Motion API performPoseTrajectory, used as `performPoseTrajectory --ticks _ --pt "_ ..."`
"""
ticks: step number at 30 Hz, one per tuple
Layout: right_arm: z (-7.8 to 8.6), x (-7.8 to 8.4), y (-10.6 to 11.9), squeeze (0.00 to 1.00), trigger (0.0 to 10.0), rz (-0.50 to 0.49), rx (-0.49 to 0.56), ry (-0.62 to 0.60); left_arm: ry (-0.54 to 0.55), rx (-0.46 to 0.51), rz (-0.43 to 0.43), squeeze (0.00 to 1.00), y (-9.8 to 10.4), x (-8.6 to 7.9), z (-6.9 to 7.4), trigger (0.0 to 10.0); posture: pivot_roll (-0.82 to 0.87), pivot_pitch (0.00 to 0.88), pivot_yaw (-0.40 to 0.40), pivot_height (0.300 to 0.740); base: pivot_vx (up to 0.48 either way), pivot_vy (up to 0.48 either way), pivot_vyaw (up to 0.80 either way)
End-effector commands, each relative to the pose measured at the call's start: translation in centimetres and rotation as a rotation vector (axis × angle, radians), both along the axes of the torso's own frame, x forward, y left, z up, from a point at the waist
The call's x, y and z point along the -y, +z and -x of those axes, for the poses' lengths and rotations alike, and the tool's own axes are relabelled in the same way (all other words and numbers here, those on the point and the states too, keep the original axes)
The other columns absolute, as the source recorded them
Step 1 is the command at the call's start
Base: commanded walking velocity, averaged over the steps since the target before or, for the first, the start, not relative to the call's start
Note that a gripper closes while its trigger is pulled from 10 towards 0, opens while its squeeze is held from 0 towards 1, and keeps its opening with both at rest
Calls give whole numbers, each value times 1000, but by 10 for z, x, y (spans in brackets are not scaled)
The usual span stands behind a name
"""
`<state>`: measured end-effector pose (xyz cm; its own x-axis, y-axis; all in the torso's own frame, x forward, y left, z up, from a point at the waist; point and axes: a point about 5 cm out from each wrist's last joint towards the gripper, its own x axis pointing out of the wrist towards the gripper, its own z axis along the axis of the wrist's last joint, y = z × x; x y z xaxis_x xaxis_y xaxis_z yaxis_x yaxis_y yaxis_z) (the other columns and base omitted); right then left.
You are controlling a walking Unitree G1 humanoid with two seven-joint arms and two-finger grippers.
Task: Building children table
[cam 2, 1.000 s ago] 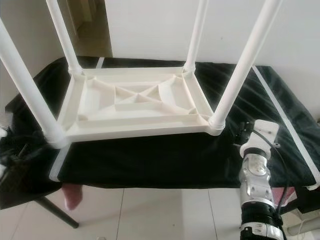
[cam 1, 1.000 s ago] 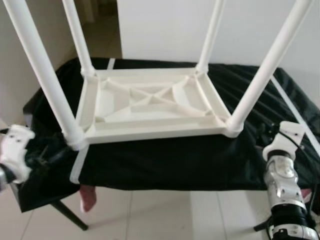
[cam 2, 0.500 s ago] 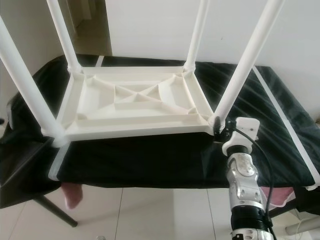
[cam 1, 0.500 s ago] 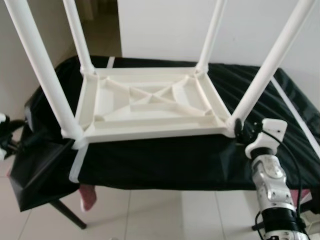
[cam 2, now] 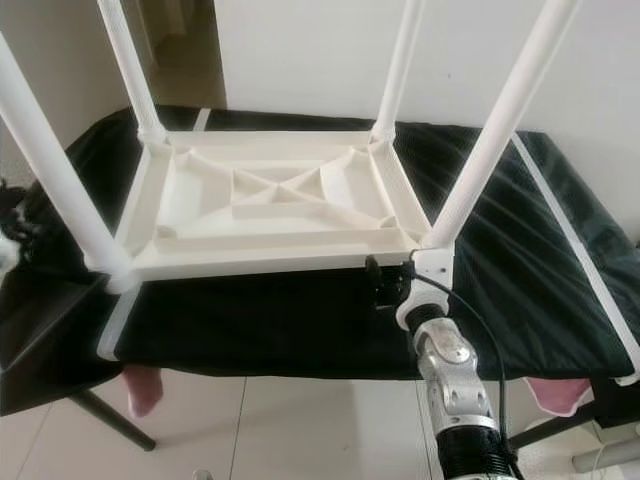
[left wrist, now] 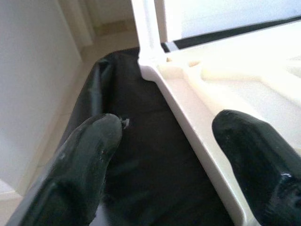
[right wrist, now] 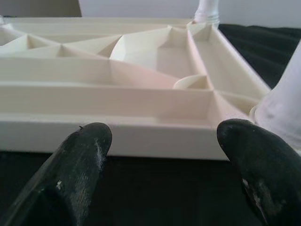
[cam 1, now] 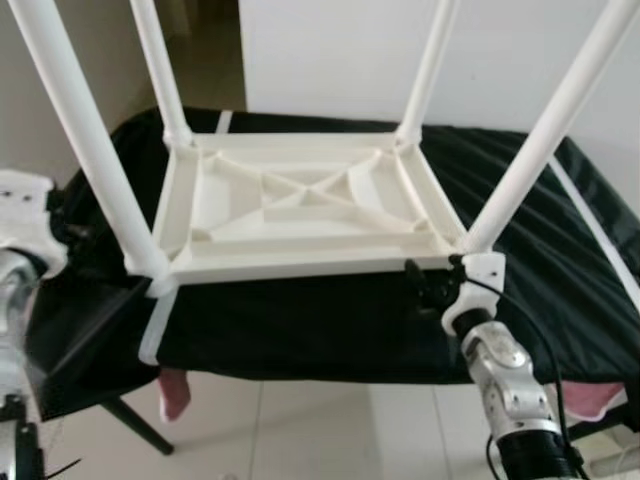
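Observation:
A white children's table (cam 1: 300, 210) lies upside down on a black cloth (cam 1: 330, 320), its legs pointing up. The near right leg (cam 1: 545, 140) and near left leg (cam 1: 85, 140) rise from the front corners. My right gripper (cam 1: 425, 285) is open at the front rim, just left of the near right corner. In the right wrist view its fingers (right wrist: 84, 155) are both in front of the front rim (right wrist: 141, 139) without touching it. My left gripper (left wrist: 164, 127) is open beside the table's left side, one finger on either side of the rim (left wrist: 188, 117). The left wrist (cam 1: 25, 215) is raised at the cloth's left edge.
The cloth-covered surface drops off at the front to a tiled floor (cam 1: 320, 430). Pink cloth hangs below at the left (cam 1: 175, 395) and right (cam 1: 590, 400). A white strip (cam 1: 155, 325) lies on the cloth by the near left corner. A white wall stands behind.
My right gripper has moved left and forward from the cloth's right side to the table's near right corner. My left arm has risen toward the table's left side.

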<state>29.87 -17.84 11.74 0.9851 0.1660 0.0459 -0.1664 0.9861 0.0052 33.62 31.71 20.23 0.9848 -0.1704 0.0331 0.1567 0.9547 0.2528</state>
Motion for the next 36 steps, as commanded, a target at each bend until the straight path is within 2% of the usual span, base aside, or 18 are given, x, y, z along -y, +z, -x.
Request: performPoseTrajectory --ticks 1,5,6,8,9,12,13,14,16,17,19,23,25,26,28,29,31,36 --pt "2 1 -2 0 10000 0 -19 16 11 -8 -3 0 -8 9 -7 10000 39 44 -34 740 0 0 0" --pt "2 1 -2 0 10000 2 -23 24 -2 -5 12 0 -10 14 -9 10000 37 45 -34 740 0 0 0" --pt "2 0 -2 0 10000 4 -26 36 -69 2 26 0 -17 31 -10 10000 39 46 -37 740 0 0 0" --pt "2 0 -2 0 10000 4 -26 36 -69 2 26 0 -17 31 -10 10000 39 46 -37 740 0 0 0" --pt "2 0 -2 0 10000 8 -32 45 -112 -6 38 0 -24 44 -10 10000 40 48 -38 740 0 0 0" --pt "3 -1 -3 0 10000 11 -39 55 -158 -22 53 0 -32 55 -9 10000 41 51 -38 740 0 0 0" --pt "4 -1 -6 0 10000 12 -48 58 -227 -34 58 0 -37 67 -5 10000 44 50 -41 740 0 0 0" --pt "4 -1 -6 0 10000 12 -48 58 -227 -34 58 0 -37 67 -5 10000 44 50 -41 740 0 0 0" --pt "5 -2 -9 0 10000 23 -62 63 -344 -55 54 0 -46 87 3 10000 46 53 -42 740 0 0 0" --pt "5 -2 -9 0 10000 23 -62 63 -344 -55 54 0 -46 87 3 10000 46 53 -42 740 0 0 0" --pt "5 -2 -10 0 10000 26 -69 69 -444 -72 56 0 -53 103 14 10000 46 51 -46 740 0 0 0" --pt "4 -1 -11 0 10000 27 -77 68 -514 -107 63 0 -60 114 25 10000 47 50 -48 740 0 0 0" --pt "2 0 -14 0 10000 29 -100 57 -602 -151 51 0 -72 129 41 10000 55 41 -54 740 0 0 0" --pt "2 0 -14 0 10000 29 -100 57 -602 -151 51 0 -72 129 41 10000 55 41 -54 740 0 0 0" --pt "-2 4 -20 0 10000 48 -144 9 -707 -182 68 0 -79 145 58 10000 62 39 -58 740 0 0 0" --pt "-2 4 -20 0 10000 48 -144 9 -707 -182 68 0 -79 145 58 10000 62 39 -58 740 0 0 0" --pt "-7 9 -26 0 10000 65 -182 -49 -767 -209 88 0 -83 157 70 10000 73 32 -63 740 0 0 0" --pt "-11 5 -28 0 10000 58 -197 -48 -870 -288 69 0 -91 174 87 10000 83 29 -66 740 0 0 0"
